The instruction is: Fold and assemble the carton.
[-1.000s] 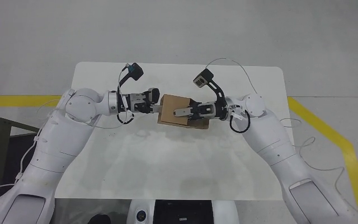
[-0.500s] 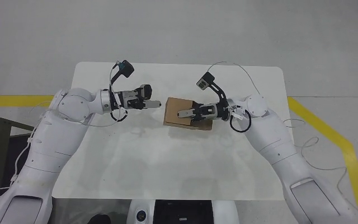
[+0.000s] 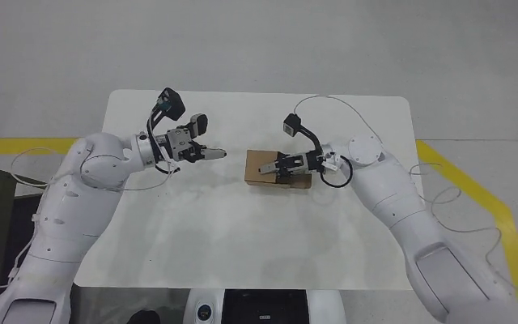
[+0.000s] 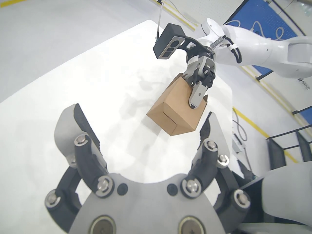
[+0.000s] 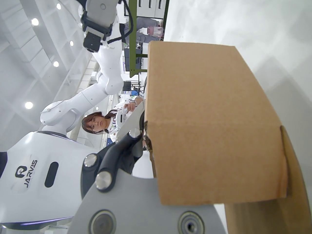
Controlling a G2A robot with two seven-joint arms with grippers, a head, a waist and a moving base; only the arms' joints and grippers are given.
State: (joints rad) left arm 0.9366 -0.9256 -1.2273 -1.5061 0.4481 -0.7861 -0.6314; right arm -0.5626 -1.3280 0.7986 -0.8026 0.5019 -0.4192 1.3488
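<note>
Carton (image 3: pixel 257 159) now pinched only by right tool (image 3: pixel 271 168); left tool (image 3: pixel 215 152) pulled away, spread empty, so that fold's probably done.

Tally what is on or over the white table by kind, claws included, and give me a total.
brown cardboard carton: 1
grey metal claws with black pads: 2, the left claw open, the right claw shut on the carton's wall
total: 3

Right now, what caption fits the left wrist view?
Open left gripper faces the carton clamped in the right gripper, white table beneath.
</note>
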